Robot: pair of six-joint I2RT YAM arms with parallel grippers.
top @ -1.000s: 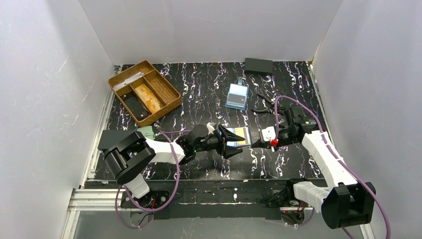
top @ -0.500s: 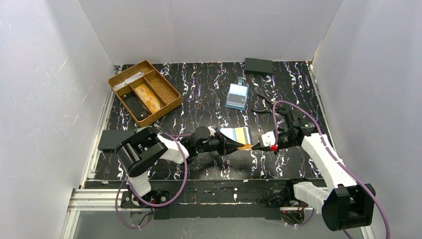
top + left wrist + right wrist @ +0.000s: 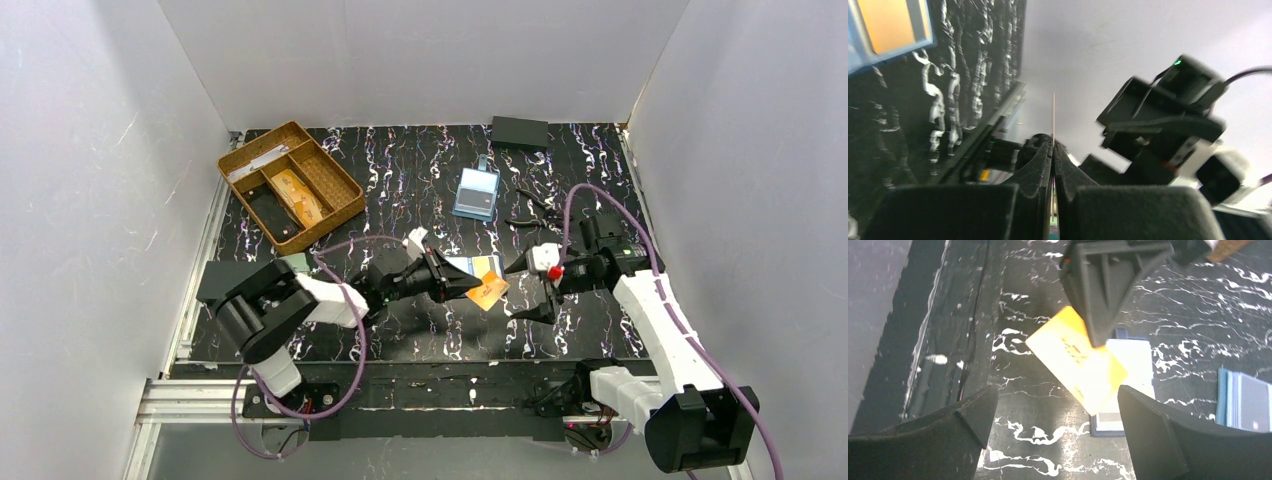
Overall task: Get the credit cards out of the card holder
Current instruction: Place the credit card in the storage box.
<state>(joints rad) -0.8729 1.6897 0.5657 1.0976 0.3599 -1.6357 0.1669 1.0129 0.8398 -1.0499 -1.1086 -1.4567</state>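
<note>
Hanging from the tip of the left gripper (image 3: 472, 288), a thin, flat orange card (image 3: 490, 292) is held in mid-air near the centre of the overhead view, tilted and clear of the tabletop. It is seen edge-on as a hairline (image 3: 1053, 112) from the left wrist, where the two black fingers are pressed flat together on it. From the right wrist, the card (image 3: 1074, 359) is shown as a glossy rectangle with small print, pinched midway along one edge by the ribbed, wedge-shaped left gripper (image 3: 1099, 337).

Just behind and partly beneath the card, the card holder (image 3: 478, 266) is laid open on the tabletop (image 3: 400, 180). A dark navy border and a pale panel (image 3: 1134, 367) are shown there, and a light blue slot (image 3: 868, 59) with an orange card in it is seen at the upper left of the left wrist view.

To the right of the card, the right gripper (image 3: 527, 290) is held with its black fingers spread wide (image 3: 1053, 430), nothing between them.

The tabletop is covered in black sheet with white and purple streaks. A woven brown tray (image 3: 236, 160) with compartments is placed at the upper left, a light blue clear case (image 3: 476, 192) above centre, and a flat black box (image 3: 519, 131) at the top.
</note>
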